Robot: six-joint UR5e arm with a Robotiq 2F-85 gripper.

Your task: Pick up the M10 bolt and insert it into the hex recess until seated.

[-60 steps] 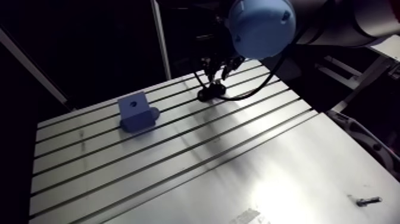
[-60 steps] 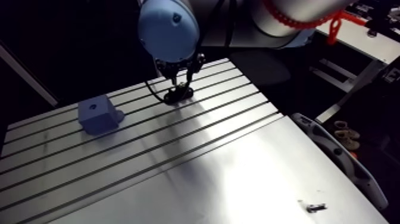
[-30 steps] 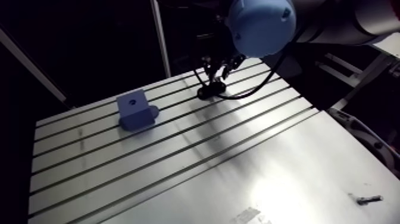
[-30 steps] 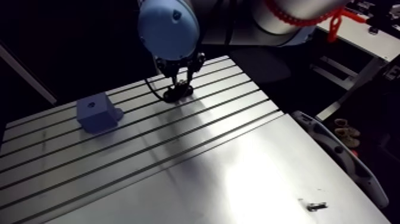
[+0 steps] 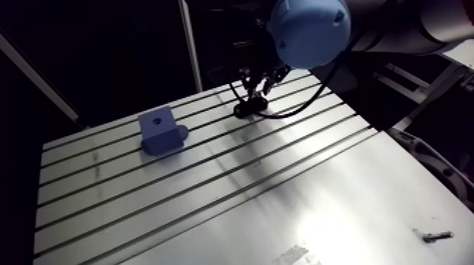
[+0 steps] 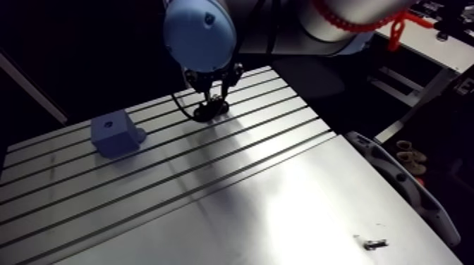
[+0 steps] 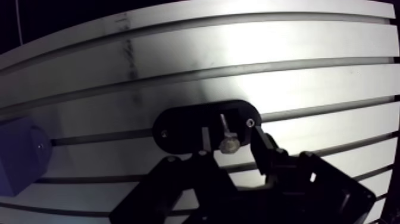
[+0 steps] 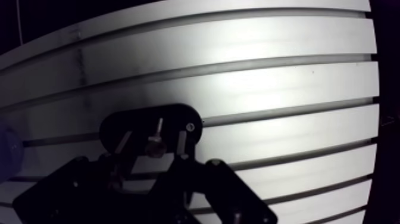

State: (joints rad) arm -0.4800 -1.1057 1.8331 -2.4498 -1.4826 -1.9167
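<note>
Gripper [image 7: 229, 142] over the black holder [image 7: 178, 128], where it was just before, fingers apart astride the M10 bolt [image 7: 227, 136] in the holder, blue block [image 5: 162, 131] well aside, unmoved.

Hand [image 7: 230, 143] low, fingers [image 7: 265, 152] slightly apart

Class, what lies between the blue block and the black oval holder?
Only bare slotted table separates blue block from black oval holder; the arm view shows it.

The blue block [image 7: 18, 156] beside the gripper [image 7: 231, 140] is cut by the frame edge; the black plate's [image 7: 178, 128] near rim hides under the gripper — a speck [image 5: 436, 237] well away is too small to name
</note>
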